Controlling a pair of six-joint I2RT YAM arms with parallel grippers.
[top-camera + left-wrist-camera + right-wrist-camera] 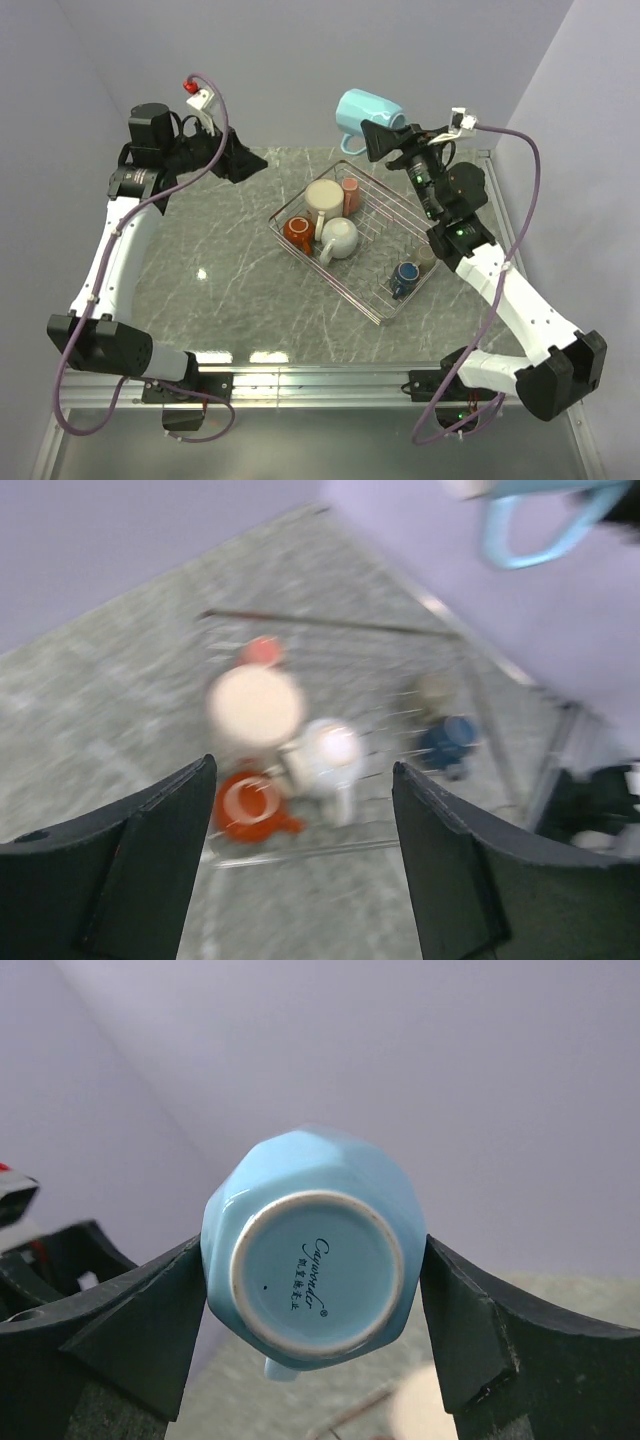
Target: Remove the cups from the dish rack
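Dish rack (372,262) is sitting mid-table, other mugs (338,238) lying inside. Left gripper (303,780) is hovering off its far-left corner, spread wide, gripping nothing. Farther back, right gripper (315,1280) is clamping the light blue mug (312,1250) in the air. The base stamp is cursive and starts "Cay", rest unreadable.

- The counter (200,250) is a grey-green slab veined with pale lines like marble, and it fills the middle of the top view.
- A plain, pale lavender back wall (290,60) rises behind it.
- The left wall (40,130) and right wall (590,140) are the same colour and close in at the sides.
- A silver metal rail (320,378) runs along the counter's near edge.
- Soft white glints (203,272) of light lie on the counter's near left part.
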